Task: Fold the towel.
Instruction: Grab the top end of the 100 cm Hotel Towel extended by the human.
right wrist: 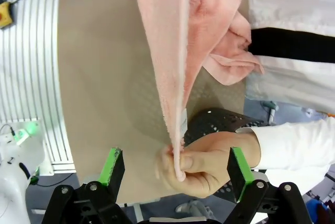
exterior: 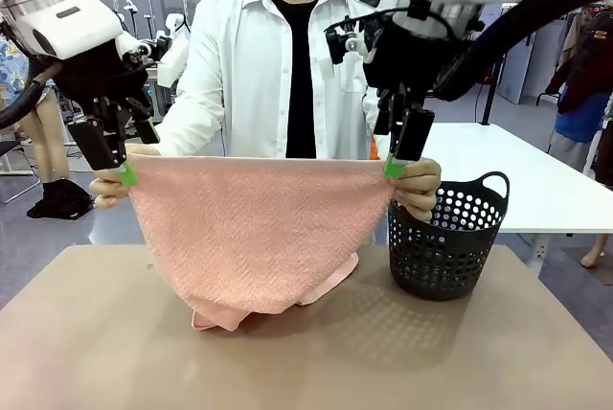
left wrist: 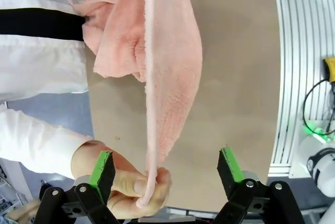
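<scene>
A person in a white shirt stands across the tan table (exterior: 498,362) and holds a salmon-pink terry cloth towel (exterior: 254,238) stretched out by its two upper corners, so that it hangs as a broad sheet facing the robot. The towel's lower part lies bunched on the tabletop, just beside a dark perforated plastic basket (exterior: 450,247) on the robot's right. The left gripper (left wrist: 165,162) points down at the corner on the robot's left, jaws spread wide, its green pads on either side of the person's pinching hand (left wrist: 125,182), and it clamps nothing. The right gripper (right wrist: 175,162) hangs likewise at the other corner, jaws wide apart, straddling the person's other hand (right wrist: 209,164), which pinches the towel's edge between thumb and fingers above the basket.
</scene>
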### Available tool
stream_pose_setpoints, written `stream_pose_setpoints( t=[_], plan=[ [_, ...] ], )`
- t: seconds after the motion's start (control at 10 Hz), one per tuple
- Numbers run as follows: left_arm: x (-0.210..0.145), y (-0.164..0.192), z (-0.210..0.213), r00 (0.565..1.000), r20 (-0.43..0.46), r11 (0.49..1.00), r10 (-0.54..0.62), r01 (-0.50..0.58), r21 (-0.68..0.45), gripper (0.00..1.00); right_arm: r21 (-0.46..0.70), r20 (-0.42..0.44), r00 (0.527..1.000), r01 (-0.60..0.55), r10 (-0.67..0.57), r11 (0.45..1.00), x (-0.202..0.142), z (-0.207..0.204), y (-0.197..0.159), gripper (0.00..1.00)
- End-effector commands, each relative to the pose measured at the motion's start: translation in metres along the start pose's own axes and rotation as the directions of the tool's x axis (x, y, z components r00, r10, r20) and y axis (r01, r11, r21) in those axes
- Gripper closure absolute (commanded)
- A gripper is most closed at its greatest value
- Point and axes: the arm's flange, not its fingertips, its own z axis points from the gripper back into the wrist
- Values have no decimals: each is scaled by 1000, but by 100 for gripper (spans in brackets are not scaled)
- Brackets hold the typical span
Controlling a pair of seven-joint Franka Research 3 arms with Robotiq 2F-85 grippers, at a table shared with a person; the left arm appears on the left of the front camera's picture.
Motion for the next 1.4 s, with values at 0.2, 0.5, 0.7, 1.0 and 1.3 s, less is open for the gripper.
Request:
stream_pose_setpoints(
  t=[0.2,0.5,0.7,1.0,1.3],
  plan=[
    [1,-4,-22,999,-27,999,31,-31,-7,0,-22,-32,999,37,-37,999,5,-21,2,0],
    [4,-2,-32,999,-31,999,31,-32,-15,0,22,-30,999,28,-27,999,10,-35,2,0],
    [2,-1,-36,999,-30,999,42,-42,-17,40,26,-7,1000,27,-26,999,11,-40,2,0],
    [7,-2,-35,999,-25,999,31,-31,-25,100,11,15,999,30,-30,999,11,-41,0,100],
    [10,-2,-33,999,-19,999,27,-28,-25,100,14,18,999,28,-28,1000,12,-41,0,86]
  ],
)
